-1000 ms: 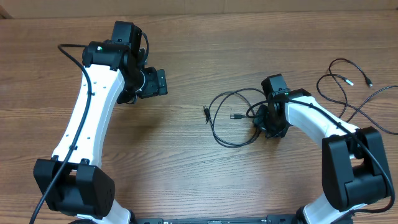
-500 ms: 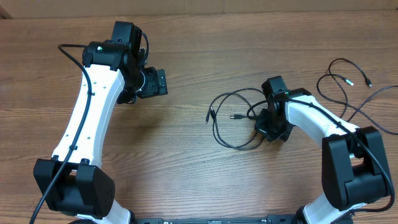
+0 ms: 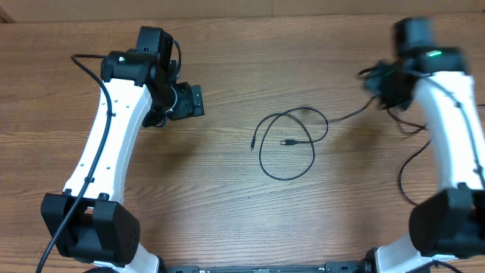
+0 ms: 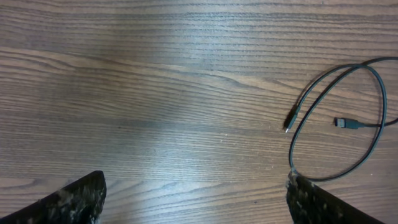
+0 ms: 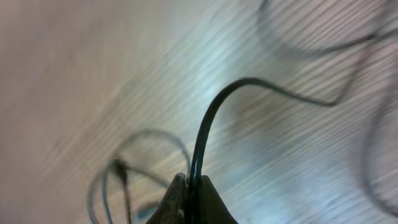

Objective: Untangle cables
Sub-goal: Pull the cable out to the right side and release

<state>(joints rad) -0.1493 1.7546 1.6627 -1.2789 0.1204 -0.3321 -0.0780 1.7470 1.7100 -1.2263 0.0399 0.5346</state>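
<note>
A looped cable [image 3: 288, 144] is laid mid-counter [image 3: 227, 212], nothing across it; another cable [image 5: 205, 124] is pinched by the right fingers [image 5: 186, 199]; further cables [image 3: 401, 182] are part-hidden beneath that arm; the left fingers [image 4: 68, 200] are held spread, well apart

Soft even light, heavy motion blur

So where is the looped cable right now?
In the overhead view the looped cable lies flat near the middle of the table, slightly to the right side. A strand of another cable runs up to the right tool, which pinches it.
</note>
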